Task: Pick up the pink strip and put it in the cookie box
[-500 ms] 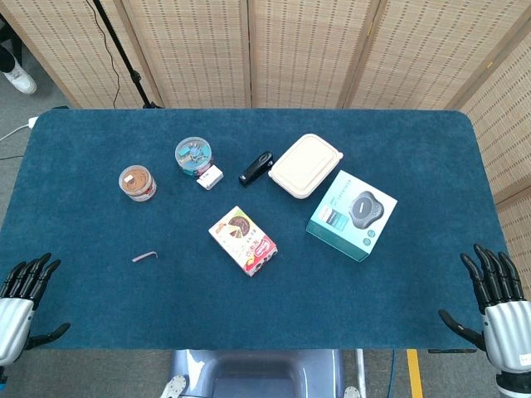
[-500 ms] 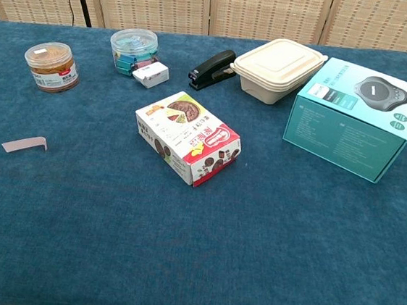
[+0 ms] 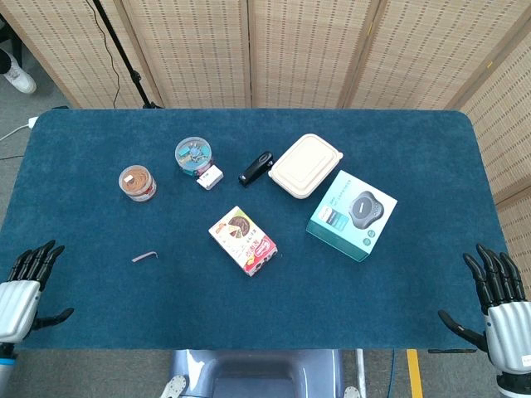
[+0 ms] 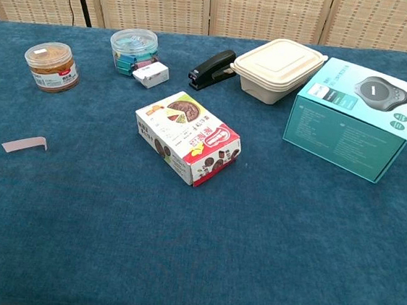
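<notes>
On the left part of the blue felt-covered table [image 3: 373, 315], the thin pink strip with one bent end [image 3: 145, 257] lies flat and alone, well apart from the red-and-white cardboard cookie box [image 3: 243, 240] near the middle. Neither hand holds anything: the left hand [image 3: 25, 286] and the right hand [image 3: 498, 303] both hover at the near table edge with fingers spread and nothing between them.

The step in hand looks like the reach for the strip, and the left hand is the nearer one. A strip this thin gives little to grip from above; pinching the raised, bent end between thumb and a fingertip seems the surest way, since the soft nap may let the flat part slide or press down. The box looks closed, its printed top face up, so the strip may have to be laid on it or a flap opened.

Behind stand a round plastic jar of brown contents [image 3: 137, 182], a clear tub of clips [image 3: 193, 155], a black stapler [image 3: 256, 167], a beige lidded container [image 3: 305, 165] and a teal carton [image 3: 352, 214]
</notes>
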You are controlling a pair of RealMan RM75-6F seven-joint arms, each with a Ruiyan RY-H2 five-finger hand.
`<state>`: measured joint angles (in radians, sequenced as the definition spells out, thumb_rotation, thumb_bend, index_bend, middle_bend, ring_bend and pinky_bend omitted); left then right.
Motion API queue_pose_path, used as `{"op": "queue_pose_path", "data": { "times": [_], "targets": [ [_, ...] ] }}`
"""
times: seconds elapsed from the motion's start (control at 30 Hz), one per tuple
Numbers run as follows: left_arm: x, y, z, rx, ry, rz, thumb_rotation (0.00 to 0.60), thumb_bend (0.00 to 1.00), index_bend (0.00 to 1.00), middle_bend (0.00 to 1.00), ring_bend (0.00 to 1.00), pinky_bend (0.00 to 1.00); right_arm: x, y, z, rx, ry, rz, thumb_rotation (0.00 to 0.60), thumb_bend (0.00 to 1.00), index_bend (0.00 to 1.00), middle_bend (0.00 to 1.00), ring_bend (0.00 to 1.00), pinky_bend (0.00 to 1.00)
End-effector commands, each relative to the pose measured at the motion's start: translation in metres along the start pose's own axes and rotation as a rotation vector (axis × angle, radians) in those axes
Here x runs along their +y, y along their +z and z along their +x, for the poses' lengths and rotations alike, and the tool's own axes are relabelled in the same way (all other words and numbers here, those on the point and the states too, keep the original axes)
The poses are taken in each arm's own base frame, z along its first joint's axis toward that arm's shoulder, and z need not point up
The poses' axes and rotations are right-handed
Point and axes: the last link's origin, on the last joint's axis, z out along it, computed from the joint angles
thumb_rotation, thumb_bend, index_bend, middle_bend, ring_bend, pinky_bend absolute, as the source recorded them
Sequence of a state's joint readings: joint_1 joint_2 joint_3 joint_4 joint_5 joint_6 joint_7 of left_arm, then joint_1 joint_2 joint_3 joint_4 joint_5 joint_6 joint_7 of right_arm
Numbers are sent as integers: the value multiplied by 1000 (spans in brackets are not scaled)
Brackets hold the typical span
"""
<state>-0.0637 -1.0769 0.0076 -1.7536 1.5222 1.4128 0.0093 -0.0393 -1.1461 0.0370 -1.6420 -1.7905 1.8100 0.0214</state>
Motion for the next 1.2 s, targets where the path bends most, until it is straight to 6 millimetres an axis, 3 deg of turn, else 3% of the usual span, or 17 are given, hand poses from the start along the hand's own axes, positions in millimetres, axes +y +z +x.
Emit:
{"op": "queue_pose_path", "data": {
  "times": [0.03,0.17,0.37,0.67,1.2],
  "targets": [
    [1,35,-14,-39,-105,14,600,108,2,0,0,0,0,0,2,1,16,6,600,0,0,0,0,0],
    [7,61,-28,-89,-134,48,600,247,97,0,0,0,1,0,3,-3,35,10,600,0,0,0,0,0],
    [24,83,-45,-112,-74,80,600,294,253,0,0,0,2,0,6,-13,57,22,600,0,0,0,0,0],
    [39,100,-78,-176,-50,126,600,305,339,0,0,0,2,-1,6,-37,78,24,600,0,0,0,0,0],
    [52,117,-100,-163,-40,171,600,312,406,0,0,0,4,1,7,-61,97,19,600,0,0,0,0,0]
  ]
}}
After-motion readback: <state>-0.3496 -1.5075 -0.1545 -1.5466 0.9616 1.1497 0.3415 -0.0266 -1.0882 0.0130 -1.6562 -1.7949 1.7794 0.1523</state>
